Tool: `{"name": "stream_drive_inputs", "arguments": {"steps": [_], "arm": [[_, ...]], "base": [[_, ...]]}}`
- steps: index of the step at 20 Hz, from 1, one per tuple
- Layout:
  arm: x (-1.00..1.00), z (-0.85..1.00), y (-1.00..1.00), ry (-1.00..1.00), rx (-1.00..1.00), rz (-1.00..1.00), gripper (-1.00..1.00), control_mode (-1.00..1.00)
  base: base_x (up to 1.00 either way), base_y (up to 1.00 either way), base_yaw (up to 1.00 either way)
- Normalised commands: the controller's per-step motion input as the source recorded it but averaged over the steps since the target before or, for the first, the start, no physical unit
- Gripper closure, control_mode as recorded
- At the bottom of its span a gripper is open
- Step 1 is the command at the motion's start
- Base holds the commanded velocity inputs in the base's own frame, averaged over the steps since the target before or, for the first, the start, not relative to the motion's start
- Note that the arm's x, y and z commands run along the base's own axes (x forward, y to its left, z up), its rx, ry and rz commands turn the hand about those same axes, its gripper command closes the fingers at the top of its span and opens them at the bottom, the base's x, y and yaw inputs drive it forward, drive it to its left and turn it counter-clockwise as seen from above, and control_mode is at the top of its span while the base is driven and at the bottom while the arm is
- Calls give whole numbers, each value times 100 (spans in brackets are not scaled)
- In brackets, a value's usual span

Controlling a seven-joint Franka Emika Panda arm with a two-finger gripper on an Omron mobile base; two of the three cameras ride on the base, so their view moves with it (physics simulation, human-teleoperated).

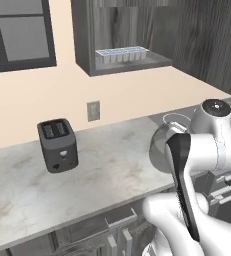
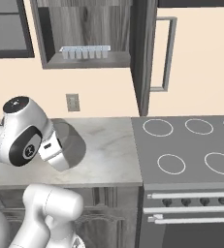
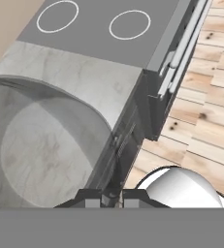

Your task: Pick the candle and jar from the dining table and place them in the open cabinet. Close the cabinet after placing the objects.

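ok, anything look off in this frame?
Only the jar: it hangs over the marble counter tipped off upright, apparently pinched at its rim by the shut jaws. The cabinet stands open, as the task needs. Nothing spilled or damaged.

At the left of the left base view we see a dark toaster (image 1: 57, 145) standing on the marble counter (image 1: 97, 175), with a wall outlet (image 1: 93, 110) up and to its right and a window (image 1: 18, 32) at upper left. A stove (image 2: 191, 150) with ringed burners fills the right base view's right side, its oven handle (image 2: 191, 195) below.
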Motion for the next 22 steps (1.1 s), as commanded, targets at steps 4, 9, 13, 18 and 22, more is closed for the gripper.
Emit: {"name": "stream_drive_inputs", "arguments": {"steps": [4, 9, 13, 18, 22], "arm": [[0, 0, 1, -1, -2, 3, 100, -100], [0, 1, 1, -9, -4, 6, 100, -100], [0, 17, 3, -16, -1, 0, 100, -100], [0, 36, 2, -14, 0, 0, 100, -100], [0, 59, 2, -2, 0, 0, 100, -100]], "base": [[3, 4, 11], [0, 0, 0], [0, 0, 0], [0, 0, 0], [0, 0, 0]]}}
